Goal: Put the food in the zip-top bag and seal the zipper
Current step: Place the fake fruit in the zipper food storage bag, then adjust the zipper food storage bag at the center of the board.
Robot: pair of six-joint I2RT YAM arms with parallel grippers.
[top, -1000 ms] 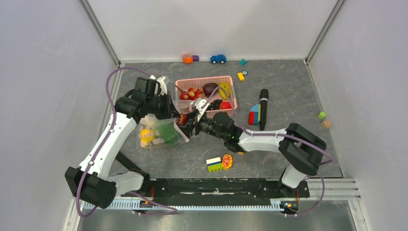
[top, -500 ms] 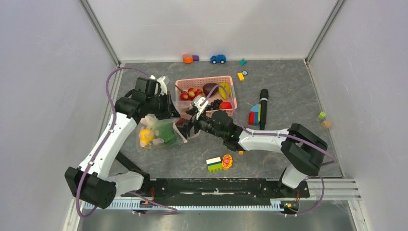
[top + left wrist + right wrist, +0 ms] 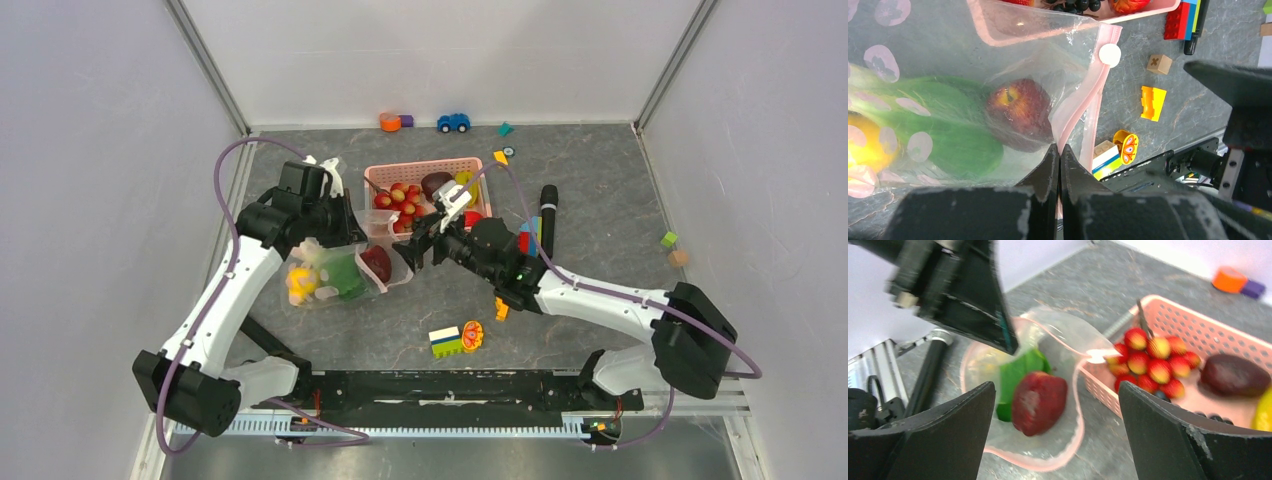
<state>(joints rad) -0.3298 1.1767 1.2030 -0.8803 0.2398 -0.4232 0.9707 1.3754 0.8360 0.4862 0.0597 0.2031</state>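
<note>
A small wooden cube (image 3: 1159, 64) on the desk (image 3: 1148, 35) bears an X. The left hand (image 3: 1059, 155) is pinched together on the zipper (image 3: 1083, 95) of the zip-top bag (image 3: 948, 55), which lies beside the pink basket (image 3: 1228, 340) and holds a dark red apple (image 3: 1020, 112), bok choy (image 3: 948, 145) and citrus (image 3: 865, 145). The right hand (image 3: 1053, 390) stands wide apart and empty near the bag's mouth, and strawberries (image 3: 1153, 362) sit in the basket.

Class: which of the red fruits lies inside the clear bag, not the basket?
The dark red apple: it lies inside the zip-top bag beside the green bok choy. The strawberries and the maroon fruit sit in the pink basket.
</note>
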